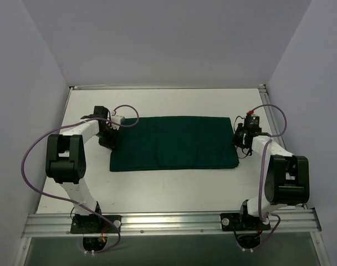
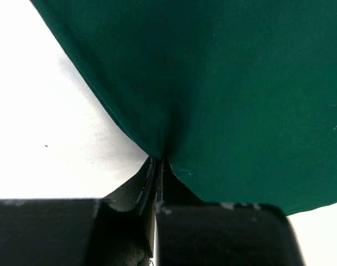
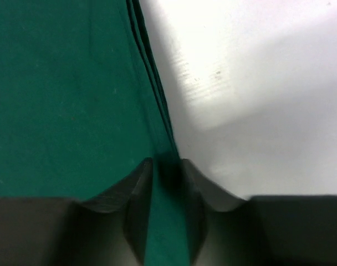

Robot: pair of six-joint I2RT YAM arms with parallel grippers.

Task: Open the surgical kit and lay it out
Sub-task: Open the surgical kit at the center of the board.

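Note:
The dark green cloth drape (image 1: 174,143) lies as a wide folded rectangle in the middle of the white table. My left gripper (image 1: 111,137) is at its left edge, shut on the cloth; in the left wrist view the drape (image 2: 229,83) bunches into the closed fingertips (image 2: 152,169). My right gripper (image 1: 240,139) is at the drape's right edge, shut on a stack of folded layers (image 3: 167,221) between its fingers (image 3: 132,183). The steel tray and the silver instruments are hidden or out of view.
The white table (image 1: 168,188) has purple-grey walls at the back and both sides. A metal rail (image 1: 168,221) runs along the near edge by the arm bases. Purple cables loop from both arms.

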